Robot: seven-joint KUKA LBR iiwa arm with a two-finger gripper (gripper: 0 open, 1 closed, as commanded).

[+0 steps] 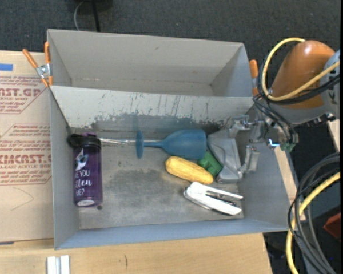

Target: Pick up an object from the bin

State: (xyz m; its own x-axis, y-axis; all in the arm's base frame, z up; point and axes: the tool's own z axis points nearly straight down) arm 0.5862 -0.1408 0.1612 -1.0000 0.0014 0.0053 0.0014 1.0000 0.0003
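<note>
The small green block (210, 164) is lying at the bin's (160, 224) 3 o'clock side, too hidden to tell its long axis. Touching it, a blue wine glass (183, 144) is lying on its side, stem pointing to 9 o'clock. The arm (300, 79) is reaching in from 3 o'clock, wrist angled down. The gripper (242, 171) is hanging just beside the block, fingers (231, 158) spread apart, gripping nothing.

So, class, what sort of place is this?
Probably a robotics lab's grasping test rig: a robot arm reaching into a grey metal bin of mismatched items, like a purple bottle and yellow toy corn.
</note>
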